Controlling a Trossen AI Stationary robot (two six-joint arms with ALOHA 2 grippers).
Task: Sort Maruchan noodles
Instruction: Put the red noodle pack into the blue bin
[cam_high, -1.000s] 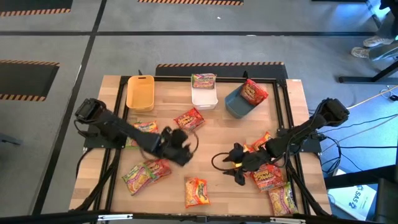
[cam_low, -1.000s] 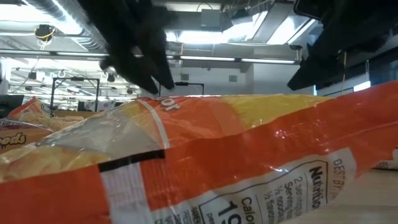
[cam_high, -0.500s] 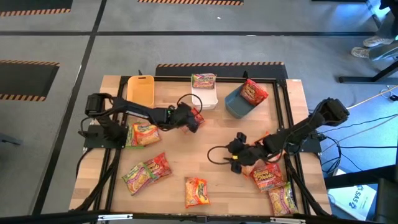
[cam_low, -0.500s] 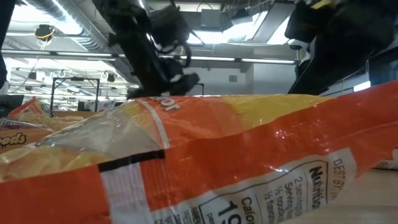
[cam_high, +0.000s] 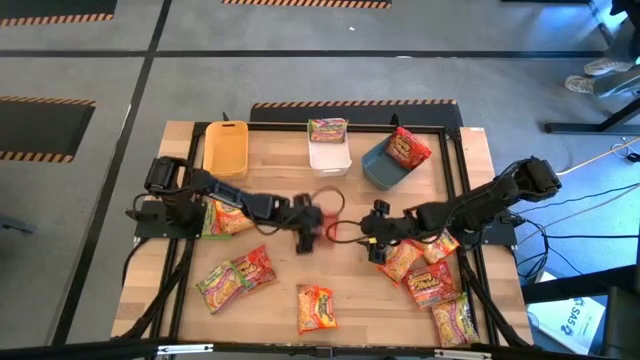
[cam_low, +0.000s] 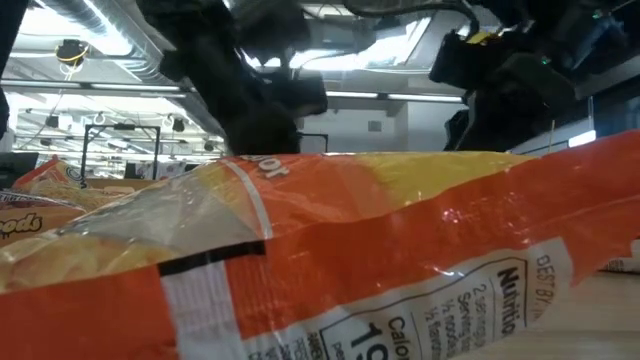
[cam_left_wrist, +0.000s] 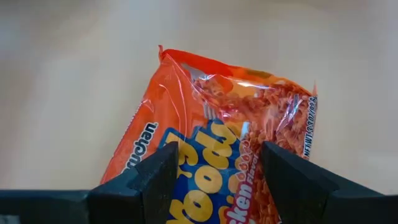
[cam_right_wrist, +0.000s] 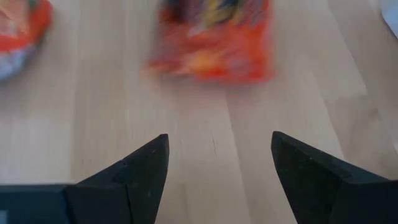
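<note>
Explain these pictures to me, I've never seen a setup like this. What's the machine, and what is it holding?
Two dark robot arms work at a wooden table. One picture looks down from above. One sits at table height, mostly blocked by an orange packet. Two come from wrist cameras. Noodle packets lie scattered, and some are in the bins along one edge. The left pincer seems to grip a red packet. The right pincer is open over bare wood.
</note>
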